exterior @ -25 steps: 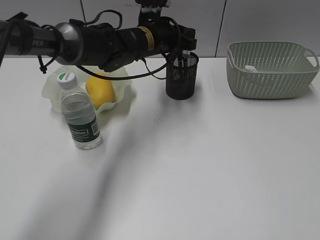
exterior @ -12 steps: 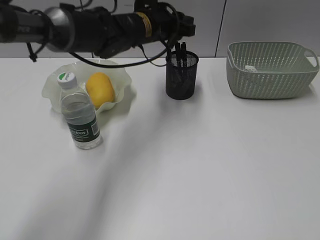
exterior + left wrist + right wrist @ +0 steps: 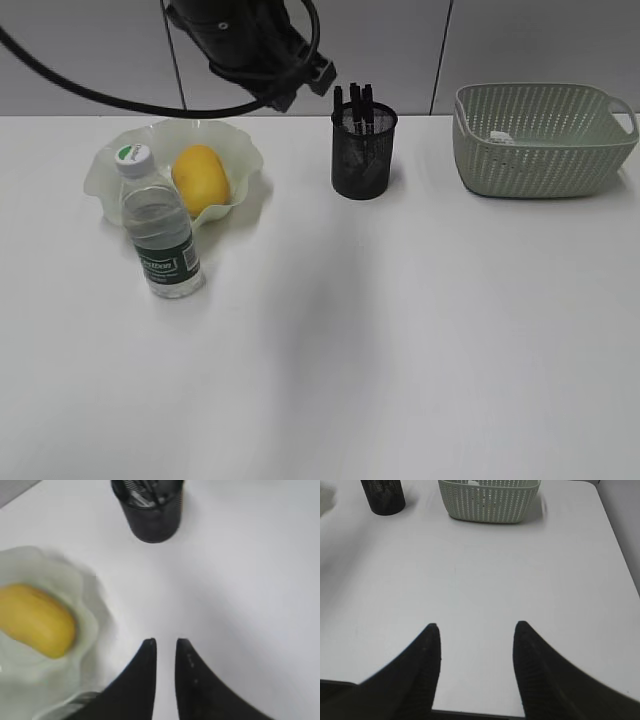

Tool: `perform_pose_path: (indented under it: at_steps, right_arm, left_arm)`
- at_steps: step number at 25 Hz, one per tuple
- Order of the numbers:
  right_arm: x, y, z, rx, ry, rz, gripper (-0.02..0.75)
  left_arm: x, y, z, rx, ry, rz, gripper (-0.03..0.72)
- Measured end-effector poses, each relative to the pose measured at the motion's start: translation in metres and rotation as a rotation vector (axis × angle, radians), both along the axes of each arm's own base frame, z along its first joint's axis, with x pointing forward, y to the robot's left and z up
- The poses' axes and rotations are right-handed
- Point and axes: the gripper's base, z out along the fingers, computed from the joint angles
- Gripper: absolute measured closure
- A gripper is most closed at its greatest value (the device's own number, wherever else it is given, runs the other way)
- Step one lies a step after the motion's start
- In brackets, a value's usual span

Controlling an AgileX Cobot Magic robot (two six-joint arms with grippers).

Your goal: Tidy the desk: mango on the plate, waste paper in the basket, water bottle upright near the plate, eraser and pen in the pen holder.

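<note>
Both pincers are empty, the left pincer [image 3: 165, 647] nearly closed and lifted away from the pen holder [image 3: 364, 152] where pens now stand, the right pincer [image 3: 476, 632] open, while mango [image 3: 200, 178] sits on plate [image 3: 108, 172], so tidying looks finished.

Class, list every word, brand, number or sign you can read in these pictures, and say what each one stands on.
Water bottle label: white lettering, too blurred to read.
Bottle cap: a green mark, unreadable.
Waste paper in the basket: no print legible.
Nothing else carries text, except the robot arm, which reads "PER".
</note>
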Motion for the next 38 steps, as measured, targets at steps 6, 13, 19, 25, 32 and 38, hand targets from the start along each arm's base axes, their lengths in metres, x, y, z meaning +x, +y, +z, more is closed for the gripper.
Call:
perform_pose_path:
  at_steps: [6,13,19,25,32,38]
  right_arm:
    - [0.0,0.0,0.0,0.0,0.0,0.0,0.353]
    - [0.0,0.0,0.0,0.0,-0.001,0.0,0.353]
    - [0.0,0.0,0.0,0.001,-0.001,0.001,0.353]
    - [0.0,0.0,0.0,0.001,-0.001,0.001,0.353]
    - [0.0,0.0,0.0,0.002,0.0,0.001,0.353]
    - [0.0,0.0,0.0,0.001,-0.001,0.001,0.353]
  left_arm:
    - [-0.094,0.067,0.041,-0.134,-0.074,-0.068,0.592]
    - [-0.222,0.174,0.024,-0.2,-0.133,-0.071,0.589]
    - [-0.287,0.229,0.006,-0.28,-0.228,-0.075,0.588]
    - [-0.321,0.258,-0.017,-0.371,-0.341,-0.08,0.589]
    - [-0.331,0.268,-0.023,-0.426,-0.392,-0.044,0.589]
    - [-0.331,0.269,-0.023,-0.43,-0.391,-0.038,0.59]
